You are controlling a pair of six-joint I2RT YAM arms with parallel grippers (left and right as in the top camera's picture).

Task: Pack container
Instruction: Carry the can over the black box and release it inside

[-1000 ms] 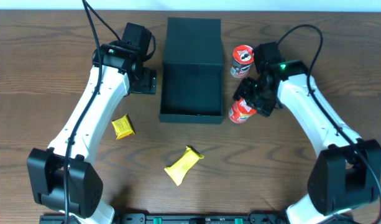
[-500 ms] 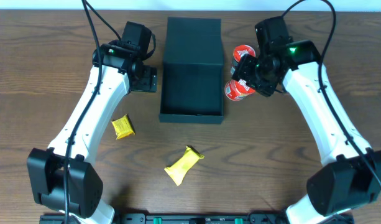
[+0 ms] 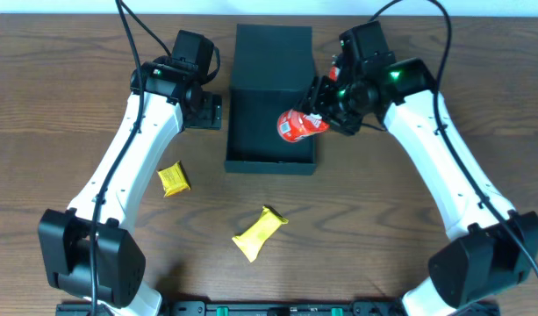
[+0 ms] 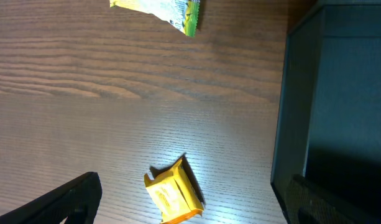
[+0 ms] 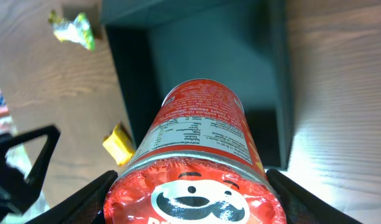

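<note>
The container [image 3: 261, 132] is a dark square box at the middle back of the table, with its flap lid [image 3: 273, 48] folded open behind it. My right gripper [image 3: 317, 117] is shut on a red snack can [image 3: 297, 125] and holds it tilted in the air over the box's right side. In the right wrist view the can [image 5: 199, 140] fills the space between the fingers [image 5: 289, 193], with the container's inside [image 5: 215, 56] beneath it. My left gripper [image 3: 202, 112] hovers open beside the box's left wall, with nothing in it [image 4: 191, 218].
A small yellow packet [image 3: 173, 178] [image 4: 174, 196] lies left of the box. A longer yellow-green packet [image 3: 259, 233] [image 4: 160, 9] lies in front of it. A sliver of a second red can [image 3: 333, 63] shows under my right arm.
My right gripper has lifted the red can off the table to the right of the box and carried it left, over the box. The left arm has not moved.
</note>
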